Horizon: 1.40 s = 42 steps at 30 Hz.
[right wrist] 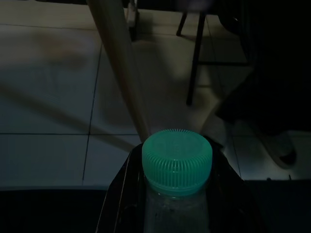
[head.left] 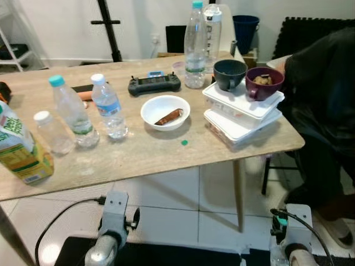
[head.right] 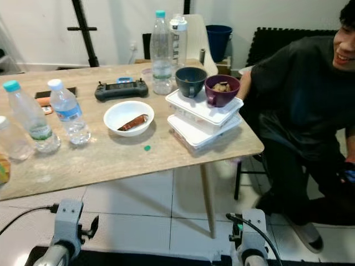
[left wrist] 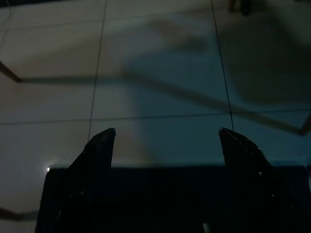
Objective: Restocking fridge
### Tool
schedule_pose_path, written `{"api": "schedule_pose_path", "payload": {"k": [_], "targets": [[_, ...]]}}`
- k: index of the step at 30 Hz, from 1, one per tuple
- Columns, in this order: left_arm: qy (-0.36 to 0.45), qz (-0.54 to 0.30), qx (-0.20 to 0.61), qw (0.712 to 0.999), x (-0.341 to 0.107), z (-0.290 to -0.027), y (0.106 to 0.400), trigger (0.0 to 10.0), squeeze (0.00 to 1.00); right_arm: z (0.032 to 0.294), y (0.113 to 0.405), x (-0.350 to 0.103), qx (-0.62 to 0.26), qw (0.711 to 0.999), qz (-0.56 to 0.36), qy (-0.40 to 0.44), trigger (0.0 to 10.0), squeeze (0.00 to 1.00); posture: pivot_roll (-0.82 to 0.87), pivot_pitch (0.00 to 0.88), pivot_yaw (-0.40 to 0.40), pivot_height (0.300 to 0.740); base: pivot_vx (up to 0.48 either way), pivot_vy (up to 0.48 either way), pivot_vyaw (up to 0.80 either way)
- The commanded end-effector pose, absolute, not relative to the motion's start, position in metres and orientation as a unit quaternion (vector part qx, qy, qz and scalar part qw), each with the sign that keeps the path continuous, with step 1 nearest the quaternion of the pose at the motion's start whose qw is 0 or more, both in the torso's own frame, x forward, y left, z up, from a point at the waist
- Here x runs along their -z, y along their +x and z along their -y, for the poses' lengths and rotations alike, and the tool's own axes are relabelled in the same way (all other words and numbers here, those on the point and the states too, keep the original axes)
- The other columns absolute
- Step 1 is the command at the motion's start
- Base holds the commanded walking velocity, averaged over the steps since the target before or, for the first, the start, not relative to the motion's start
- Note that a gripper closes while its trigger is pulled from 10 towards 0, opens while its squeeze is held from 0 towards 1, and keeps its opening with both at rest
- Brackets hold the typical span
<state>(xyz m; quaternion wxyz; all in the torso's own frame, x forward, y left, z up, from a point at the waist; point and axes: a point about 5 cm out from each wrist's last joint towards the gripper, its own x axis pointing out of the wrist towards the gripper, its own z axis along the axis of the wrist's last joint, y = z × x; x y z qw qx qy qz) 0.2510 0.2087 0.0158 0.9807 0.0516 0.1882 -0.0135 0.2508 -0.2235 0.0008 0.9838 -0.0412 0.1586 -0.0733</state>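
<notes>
At the far left of the wooden table (head.left: pixel 138 155), a green and yellow carton (head.left: pixel 19 149) is seen at the near edge. Just beside it three small water bottles are grouped: one with a white cap (head.left: pixel 52 132), one with a teal cap (head.left: pixel 72 111) and one with a white cap and blue label (head.left: pixel 108 106). Behind them a black handheld controller (head.left: pixel 154 84) is laid flat. Near the middle, a white bowl (head.left: pixel 165 112) is set, with a reddish-brown piece of food (head.left: pixel 169 117) lying in it, and a small green cap (head.left: pixel 184 142) is left on the tabletop close by. Two tall clear bottles (head.left: pixel 195 47) are stood upright at the back. Toward the right edge, two white lidded containers (head.left: pixel 241 113) are stacked, and a dark blue mug (head.left: pixel 229 74) and a maroon mug (head.left: pixel 264 83) are placed on the upper lid. A person in dark clothing (head.right: pixel 302 94) is seated at the table's right side.

Below the table, the left gripper (left wrist: pixel 165 141) is held over the tiled floor (left wrist: pixel 160 73) with its fingers (left wrist: pixel 99 145) spread wide and nothing between them. The right gripper (right wrist: pixel 177 167) is pinched around a clear bottle with a green ribbed cap (right wrist: pixel 177 160), carried low beside the table leg (right wrist: pixel 121 68).
</notes>
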Motion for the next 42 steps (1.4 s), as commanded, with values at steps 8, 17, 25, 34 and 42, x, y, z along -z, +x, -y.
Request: {"api": "schedule_pose_path", "payload": {"k": [8, 17, 25, 34, 42], "targets": [[0.041, -0.183, -0.008, 0.982, -0.013, -0.209, 0.238, 10.0, 0.0, 0.205, 0.257, -0.007, 0.04, 0.989, -0.14, -0.036, 10.0, 0.0, -0.09, 0.186, -0.035, 0.707, 0.0, 0.0, 0.0], [0.03, -0.175, -0.005, 0.984, -0.013, -0.194, 0.241, 10.0, 0.0, 0.207, 0.258, -0.009, 0.034, 0.989, -0.136, -0.038, 10.0, 0.0, -0.09, 0.166, -0.042, 0.707, 0.0, 0.0, 0.0], [0.026, -0.167, -0.009, 0.986, -0.016, -0.195, 0.254, 10.0, 0.0, 0.218, 0.257, -0.01, 0.048, 0.988, -0.139, -0.04, 10.0, 0.0, -0.11, 0.12, -0.065, 0.707, 0.0, 0.0, 0.0], [0.03, -0.169, -0.015, 0.985, -0.012, -0.193, 0.243, 10.0, 0.0, 0.22, 0.25, -0.003, 0.058, 0.986, -0.15, -0.045, 10.0, 0.0, -0.09, 0.132, -0.054, 0.707, 0.0, 0.0, 0.0], [0.04, -0.174, -0.018, 0.984, -0.011, -0.2, 0.239, 10.0, 0.0, 0.217, 0.246, 0.001, 0.064, 0.985, -0.156, -0.037, 10.0, 0.0, -0.07, 0.144, -0.037, 0.707, 0.0, 0.0, 0.0]]}}
